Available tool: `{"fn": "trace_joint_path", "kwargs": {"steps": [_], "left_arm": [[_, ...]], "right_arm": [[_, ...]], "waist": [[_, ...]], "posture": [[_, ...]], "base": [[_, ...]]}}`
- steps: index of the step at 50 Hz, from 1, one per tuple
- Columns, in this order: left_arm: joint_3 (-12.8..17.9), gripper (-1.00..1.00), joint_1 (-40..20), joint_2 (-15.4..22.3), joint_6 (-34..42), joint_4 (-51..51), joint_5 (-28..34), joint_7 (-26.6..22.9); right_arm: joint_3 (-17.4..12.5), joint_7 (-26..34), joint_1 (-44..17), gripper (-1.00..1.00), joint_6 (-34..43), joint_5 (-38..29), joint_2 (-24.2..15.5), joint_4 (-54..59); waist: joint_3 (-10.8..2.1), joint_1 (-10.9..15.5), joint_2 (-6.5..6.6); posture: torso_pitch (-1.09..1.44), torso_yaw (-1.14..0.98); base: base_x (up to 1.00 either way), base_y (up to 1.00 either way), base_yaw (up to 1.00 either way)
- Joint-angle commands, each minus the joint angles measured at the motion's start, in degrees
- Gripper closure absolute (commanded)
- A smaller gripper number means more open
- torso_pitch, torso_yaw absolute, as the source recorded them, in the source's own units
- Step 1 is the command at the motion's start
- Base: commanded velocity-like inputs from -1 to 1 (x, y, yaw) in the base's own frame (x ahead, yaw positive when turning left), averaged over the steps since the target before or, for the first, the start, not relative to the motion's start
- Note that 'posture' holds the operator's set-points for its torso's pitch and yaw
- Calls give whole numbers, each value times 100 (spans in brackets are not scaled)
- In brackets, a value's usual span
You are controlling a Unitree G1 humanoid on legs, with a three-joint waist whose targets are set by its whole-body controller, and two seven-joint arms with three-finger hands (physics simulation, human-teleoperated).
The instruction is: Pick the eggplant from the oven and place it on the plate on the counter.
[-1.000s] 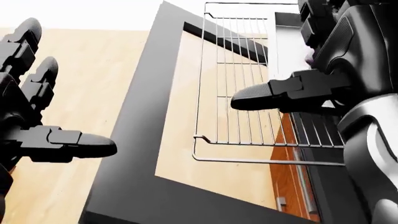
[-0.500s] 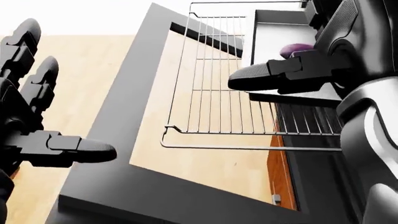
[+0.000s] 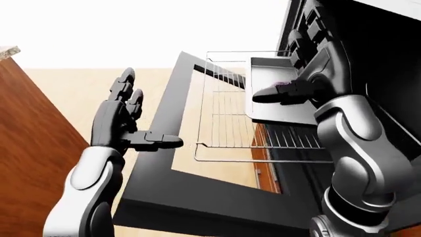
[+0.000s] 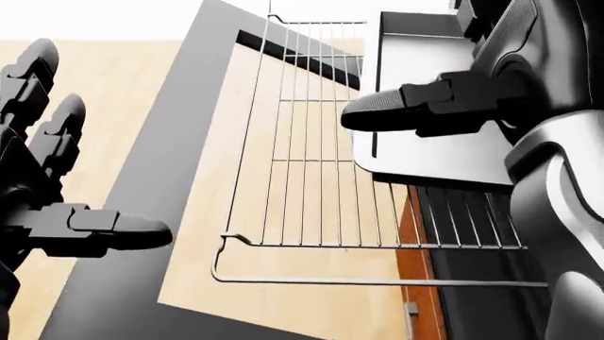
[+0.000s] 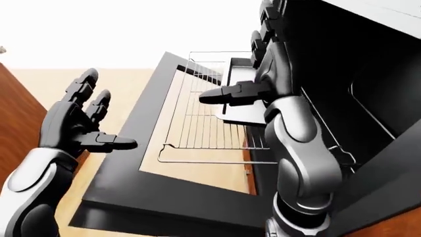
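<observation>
The oven door (image 3: 158,187) hangs open and a wire rack (image 3: 230,118) is pulled out over it. A grey tray (image 3: 280,108) rests on the rack. Only a small purple bit of the eggplant (image 3: 282,84) shows on the tray, just behind my right thumb; the head view hides it. My right hand (image 3: 289,69) is open over the tray, thumb out to the left and fingers pointing up toward the oven mouth. My left hand (image 3: 148,111) is open and empty, left of the door. No plate is in view.
A brown wooden cabinet side (image 3: 26,148) stands at the left. The dark oven cavity (image 5: 355,74) fills the right of the right-eye view. A wood-coloured panel (image 4: 416,248) shows below the rack, and pale wooden floor (image 3: 79,89) shows beyond the door.
The head view has shifted, so door, rack and tray sit lower and larger. The eggplant showed beside my right thumb half a second ago; the thumb now hides it there.
</observation>
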Motion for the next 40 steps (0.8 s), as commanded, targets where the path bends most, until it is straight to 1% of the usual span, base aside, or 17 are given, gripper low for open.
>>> {"fn": "trace_joint_path", "kwargs": {"steps": [1, 2, 3, 4, 5, 6, 7, 8, 9, 10, 12, 16, 20, 26, 29, 34, 40], "left_arm": [[43, -100, -141, 36, -138, -195, 5, 23], [41, -100, -136, 38, -157, -182, 7, 19], [43, -100, -140, 40, -141, -194, 4, 23], [48, -100, -141, 43, -141, -195, 1, 22], [61, -100, -152, 48, -100, -226, -11, 28], [76, -100, -167, 58, -54, -259, -25, 35], [89, -100, -165, 63, -52, -267, -34, 33], [109, -100, -177, 72, -1, -316, -55, 39], [125, -100, -202, 82, 63, -366, -78, 52], [135, -100, -215, 91, 86, -384, -93, 60], [135, -100, -222, 102, 89, -387, -105, 69], [141, -100, -260, 129, 105, -376, -128, 83], [156, -100, -284, 152, 124, -377, -154, 89], [138, -100, -291, 172, -13, -234, -142, 65], [138, -100, -234, 167, -135, -151, -127, 33], [139, -100, -247, 149, -180, -99, -126, 29], [260, -100, -189, 212, -216, -97, -204, -18]], "right_arm": [[-38, 10, -182, -100, -148, 11, -67, -134], [-40, 17, -180, -100, -162, 13, -71, -137], [-54, 14, -193, -100, -140, 32, -73, -157], [-61, 21, -202, -100, -148, 39, -85, -149], [-91, 24, -231, -100, -147, 59, -104, -126], [-117, 17, -271, -100, -113, 84, -134, -133], [-141, 4, -303, -100, -80, 108, -164, -144], [-186, -15, -381, -100, 28, 154, -223, -187], [-214, -30, -440, -100, 76, 190, -270, -187], [-227, -52, -486, -100, 127, 217, -310, -195], [-242, -79, -576, -100, 169, 233, -396, -134], [-217, -75, -907, -100, 276, 181, -573, 135], [14, 95, -1238, -100, 155, -369, -736, 929], [178, 572, -1823, -100, -528, -1289, -791, 2295], [299, 830, -2226, -100, -1153, -1902, -859, 3302], [340, 1122, -2782, -100, -2065, -2658, -904, 4765], [392, 1186, -3442, -100, -3154, -3431, -948, 6514]], "waist": [[-247, 22, -56], [-251, 32, 58], [-242, 31, 99], [-111, 74, 49], [-167, 71, 22], [-181, 62, -32], [-140, 77, -109], [-123, 101, -222], [-162, 125, -379], [-115, 119, -254], [-152, 94, -224], [-221, 39, -74], [-245, -1, -82], [-290, -17, -104], [-298, -13, -98], [-306, -14, -85], [-291, -21, -61]], "posture": [[0, 0], [0, 0], [0, 0], [0, 0], [0, 0], [0, 0], [0, 0], [0, 0], [0, 0], [0, 0], [0, 0], [0, 0], [0, 0], [0, 0], [0, 0], [0, 0], [0, 0]], "base": [[9, 0, 0], [9, 0, 0], [9, 0, 0], [0, 0, 0], [0, 0, 0], [0, 0, 0], [0, 0, 0], [0, 0, 0], [0, 0, 0], [0, 0, 0], [0, 0, 0], [0, 0, 0], [0, 0, 0], [0, 0, 0], [0, 0, 0], [0, 0, 0], [0, 0, 0]]}}
